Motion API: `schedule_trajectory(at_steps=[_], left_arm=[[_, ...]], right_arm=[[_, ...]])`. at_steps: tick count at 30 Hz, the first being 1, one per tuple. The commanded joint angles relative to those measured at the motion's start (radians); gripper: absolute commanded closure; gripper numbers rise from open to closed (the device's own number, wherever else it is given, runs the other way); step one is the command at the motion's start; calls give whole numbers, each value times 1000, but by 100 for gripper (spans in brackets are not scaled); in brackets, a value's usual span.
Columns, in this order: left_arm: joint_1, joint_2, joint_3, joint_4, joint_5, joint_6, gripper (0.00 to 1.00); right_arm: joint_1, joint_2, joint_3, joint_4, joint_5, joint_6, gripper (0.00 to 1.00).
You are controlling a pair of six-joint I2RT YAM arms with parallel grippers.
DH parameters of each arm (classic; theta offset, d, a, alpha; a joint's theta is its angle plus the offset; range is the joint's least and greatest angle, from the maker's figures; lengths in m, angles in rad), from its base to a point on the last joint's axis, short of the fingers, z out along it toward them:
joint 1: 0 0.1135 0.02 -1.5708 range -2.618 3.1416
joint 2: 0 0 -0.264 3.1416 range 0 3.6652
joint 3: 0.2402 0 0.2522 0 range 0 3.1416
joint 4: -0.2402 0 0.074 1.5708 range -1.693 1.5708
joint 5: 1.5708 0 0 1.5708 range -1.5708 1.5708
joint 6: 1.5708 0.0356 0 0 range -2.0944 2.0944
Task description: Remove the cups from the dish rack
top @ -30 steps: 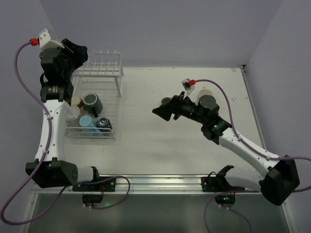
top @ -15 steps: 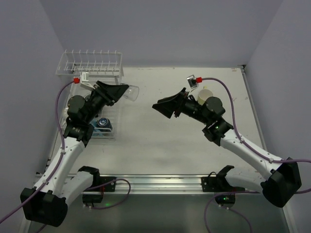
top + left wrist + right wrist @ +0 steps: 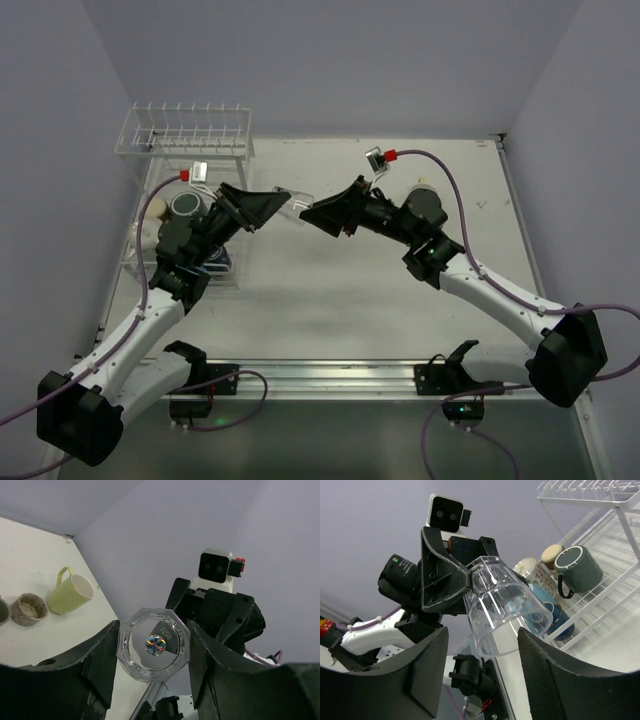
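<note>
My left gripper [image 3: 272, 203] is shut on a clear glass cup [image 3: 292, 204] and holds it sideways above the table, mouth toward the right arm. In the left wrist view the cup's octagonal base [image 3: 153, 644] sits gripped between the fingers [image 3: 102, 660]. My right gripper [image 3: 310, 213] is open, its jaws standing either side of the cup's mouth [image 3: 502, 600]; I cannot tell whether they touch it. The dish rack [image 3: 186, 131] stands at the far left. Its lower tray holds a dark grey mug [image 3: 185, 206] and blue cups [image 3: 216, 258].
A pale yellow-green mug [image 3: 70, 594] and a tan speckled cup [image 3: 29, 609] stand on the table behind the right arm. The right wrist view shows the rack tray [image 3: 612, 587] with the grey mug [image 3: 577, 567], a light blue cup [image 3: 540, 607] and a tan cup [image 3: 551, 553].
My left arm swung from the rack's upper shelf out over the table centre with the clear glass cup. My right gripper moved only a little to meet the cup's mouth.
</note>
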Motion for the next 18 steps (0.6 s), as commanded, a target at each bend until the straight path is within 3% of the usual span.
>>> schedule_trajectory(at_steps=[1, 6, 10, 13, 16, 18], left_arm=[[-46, 9, -13, 113, -22, -17, 85], [-74, 40, -32, 136, -33, -11, 84], [-83, 51, -40, 145, -30, -2, 78], [-83, 34, -29, 95, -33, 52, 32], [-83, -8, 18, -55, -62, 154, 9], [-83, -50, 67, -146, -120, 243, 3]], right_arm=[[10, 24, 40, 99, -32, 29, 41], [16, 45, 59, 108, -41, 18, 51], [19, 59, 50, 136, -35, 33, 73], [18, 59, 35, 141, -18, 23, 92], [19, 67, 55, 72, -21, -15, 100], [21, 70, 58, 44, -19, -25, 100]])
